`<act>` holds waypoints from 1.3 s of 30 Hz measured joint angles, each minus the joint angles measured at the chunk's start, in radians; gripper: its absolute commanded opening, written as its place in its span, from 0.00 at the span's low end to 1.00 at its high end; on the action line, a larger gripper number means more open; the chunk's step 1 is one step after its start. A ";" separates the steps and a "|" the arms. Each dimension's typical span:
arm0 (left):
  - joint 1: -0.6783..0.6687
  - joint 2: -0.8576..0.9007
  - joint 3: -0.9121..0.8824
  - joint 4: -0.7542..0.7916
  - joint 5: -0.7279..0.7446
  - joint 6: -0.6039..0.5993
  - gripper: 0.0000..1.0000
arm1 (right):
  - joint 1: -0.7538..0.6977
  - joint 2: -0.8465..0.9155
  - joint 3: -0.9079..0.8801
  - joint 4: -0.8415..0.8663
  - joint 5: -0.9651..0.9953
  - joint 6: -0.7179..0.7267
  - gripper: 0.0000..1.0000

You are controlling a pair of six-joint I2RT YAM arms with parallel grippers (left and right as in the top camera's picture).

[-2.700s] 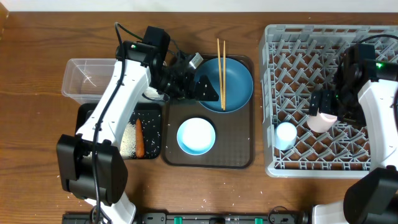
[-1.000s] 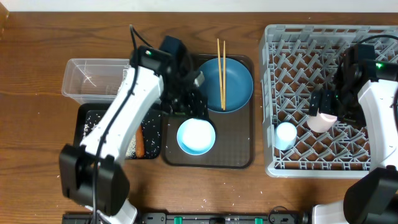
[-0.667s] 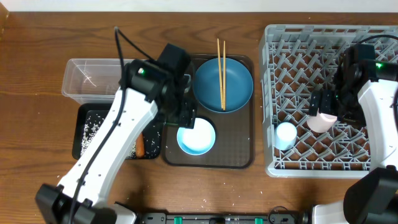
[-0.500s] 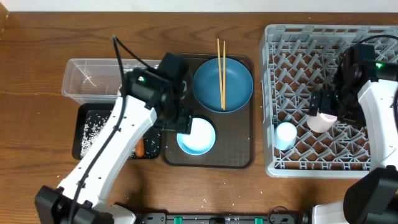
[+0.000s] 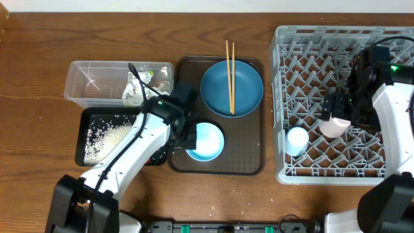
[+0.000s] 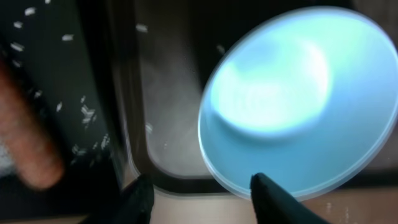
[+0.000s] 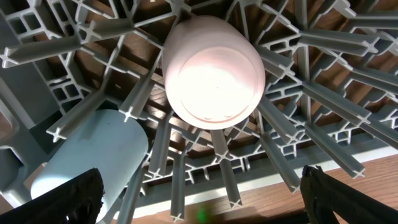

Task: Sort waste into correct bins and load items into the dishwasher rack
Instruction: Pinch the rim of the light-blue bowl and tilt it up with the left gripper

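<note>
Tub: clear tub (image 5: 90, 84) sat just off the left-rear corner of the serving tray (image 5: 217, 169). Tissue (image 5: 132, 90) and wrapper (image 5: 149, 74) lay inside it.
Black tray: black tray (image 5: 83, 155) lay close along the serving tray's left side. Rice (image 5: 100, 139) was spread in it. Carrot (image 6: 28, 146) lay at the end nearest the serving tray, mostly hidden under the arm from above.
Left gripper: left gripper (image 6: 202, 196) was low over the serving tray's front-left corner, jaws roughly half apart, nothing clamped. One finger was outside the bowl, the other over its rim.
Bowl: white-blue bowl (image 5: 207, 142) stood upright in the serving tray's front-left part, immediately right of the left gripper, near rim between the fingers. It is round, so there was no axis to align. The left arm was far nearer than the right.
Next: closing on that rim looked like the move, and the rim needed to sit squarely between the pads.
Plate: blue plate (image 5: 242, 97) filled the serving tray's rear half. Chopsticks (image 5: 229, 76) lay across it, long axis front-to-back, poking past the rear rim.
Rack: dishwasher rack (image 5: 279, 97) stood just right of the serving tray. Light blue cup (image 5: 297, 140) sat at its near edge, pink cup (image 5: 334, 127) further right, apparently mouth-down.
Right gripper: right gripper (image 7: 202, 199) hung over the pink cup, well right of the serving tray, jaws spread fully, empty.
</note>
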 measured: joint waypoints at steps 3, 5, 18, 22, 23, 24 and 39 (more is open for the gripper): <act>0.000 0.000 -0.062 0.090 0.000 -0.043 0.41 | 0.000 0.000 0.000 0.000 0.000 0.000 0.99; 0.000 0.000 -0.101 0.142 0.000 -0.069 0.35 | 0.000 0.000 0.000 0.000 0.000 0.000 0.99; 0.000 0.000 -0.153 0.203 0.000 -0.123 0.11 | 0.000 0.000 0.000 0.000 0.000 0.000 0.99; 0.000 0.000 -0.153 0.203 0.000 -0.129 0.07 | 0.000 0.000 0.000 0.000 0.000 0.000 0.99; 0.000 0.000 -0.153 0.203 0.000 -0.129 0.06 | 0.000 0.000 0.000 0.000 0.000 0.000 0.99; 0.000 0.000 -0.153 0.203 0.000 -0.133 0.06 | 0.000 0.000 0.000 0.000 0.000 0.000 0.99; 0.000 -0.115 -0.116 0.129 0.006 -0.132 0.06 | 0.000 0.000 0.000 0.000 0.000 0.000 0.99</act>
